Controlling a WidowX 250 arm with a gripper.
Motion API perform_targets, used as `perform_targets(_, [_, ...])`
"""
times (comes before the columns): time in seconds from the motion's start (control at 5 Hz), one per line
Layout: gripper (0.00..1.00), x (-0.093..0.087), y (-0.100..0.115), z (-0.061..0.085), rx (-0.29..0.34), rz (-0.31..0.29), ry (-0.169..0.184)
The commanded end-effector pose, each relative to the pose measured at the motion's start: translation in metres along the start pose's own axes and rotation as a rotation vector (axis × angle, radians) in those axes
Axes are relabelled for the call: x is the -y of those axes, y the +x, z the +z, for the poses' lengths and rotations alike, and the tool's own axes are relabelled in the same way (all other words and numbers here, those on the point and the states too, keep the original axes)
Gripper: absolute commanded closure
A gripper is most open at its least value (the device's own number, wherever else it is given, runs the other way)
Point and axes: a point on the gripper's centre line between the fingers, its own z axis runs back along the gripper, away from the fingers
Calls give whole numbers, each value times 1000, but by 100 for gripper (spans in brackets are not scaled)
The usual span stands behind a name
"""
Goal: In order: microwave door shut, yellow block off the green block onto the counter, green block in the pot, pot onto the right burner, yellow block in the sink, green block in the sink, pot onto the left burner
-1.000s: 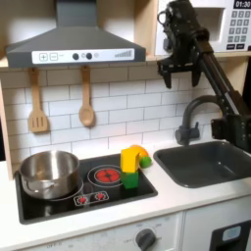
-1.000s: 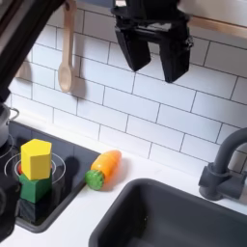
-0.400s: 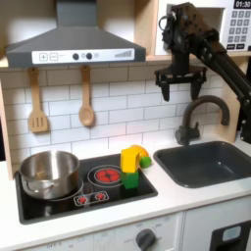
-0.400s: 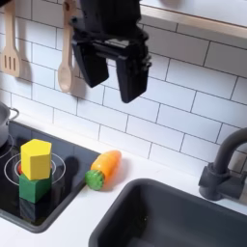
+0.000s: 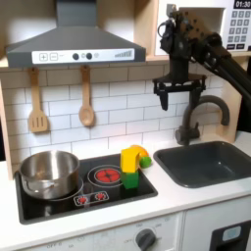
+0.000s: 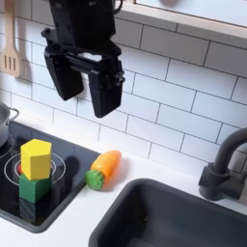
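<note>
One steel pot (image 5: 49,172) on the first exterior view's left burner, nothing visible inside, sink (image 5: 208,162) bare, one yellow block (image 6: 36,158) stacked on one green block (image 6: 35,187), gripper (image 6: 84,95) above, fingers spread, holding nothing

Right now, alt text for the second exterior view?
A black gripper, fingers apart and empty, hangs before white wall tiles above a yellow block stacked on a green block on the cooktop; an orange toy vegetable lies beside the sink.
</note>
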Motion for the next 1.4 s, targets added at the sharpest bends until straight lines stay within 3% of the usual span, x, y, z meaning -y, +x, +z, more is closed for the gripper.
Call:
perform_targets(0.0, [0, -3, -18, -8, -48, 73, 35])
perform_targets(0.8, [0, -4, -23, -6, -26, 105, 45])
perform_targets(1.0, [0, -9, -22, -18, -57, 129, 85])
perform_targets(1.2, [0, -18, -26, -20, -54, 131, 76])
